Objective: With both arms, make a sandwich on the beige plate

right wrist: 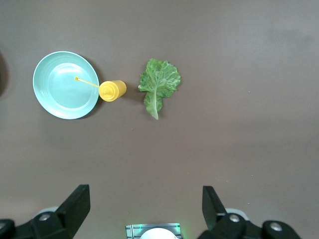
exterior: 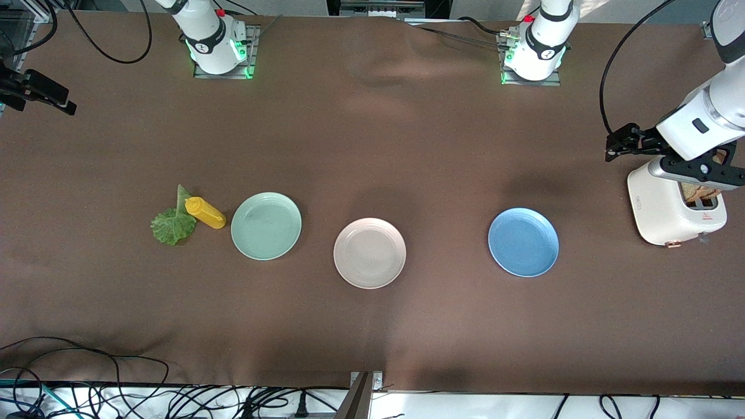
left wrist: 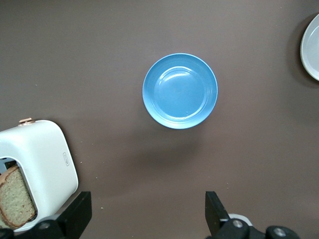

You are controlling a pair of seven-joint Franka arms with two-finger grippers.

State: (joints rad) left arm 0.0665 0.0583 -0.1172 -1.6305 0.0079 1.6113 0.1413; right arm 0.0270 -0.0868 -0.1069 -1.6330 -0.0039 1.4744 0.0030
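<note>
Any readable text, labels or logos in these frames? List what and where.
None readable.
Toaster: small mark on its side and a red sign near the slot, both too small to read.
Arm bases: dark markings, unreadable.
Plates, mustard bottle, lettuce: no text.

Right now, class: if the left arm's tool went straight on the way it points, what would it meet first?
Judging by the left wrist view, the open left tool points down at bare tablecloth between the toaster and the blue plate; depth is unclear.
</note>
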